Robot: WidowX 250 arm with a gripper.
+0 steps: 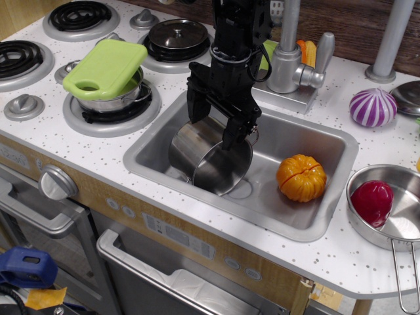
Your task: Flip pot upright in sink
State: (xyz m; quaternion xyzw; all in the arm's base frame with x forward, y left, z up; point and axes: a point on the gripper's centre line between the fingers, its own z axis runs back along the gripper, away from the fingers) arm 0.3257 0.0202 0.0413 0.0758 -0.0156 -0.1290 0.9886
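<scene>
The shiny steel pot lies on its side in the left part of the grey sink, with its open mouth facing the front right. My black gripper reaches down from the arm right above the pot. Its two fingers are spread apart, one near the pot's base end and one near its rim at the top. The jaws look open and I cannot tell whether the fingers touch the pot. An orange toy sits on the sink floor to the right of the pot.
The grey faucet stands behind the sink, close to my arm. A steel pot with a lime-green board sits on the burner to the left. A long-handled pan with a red toy is at the right, and a purple striped toy behind it.
</scene>
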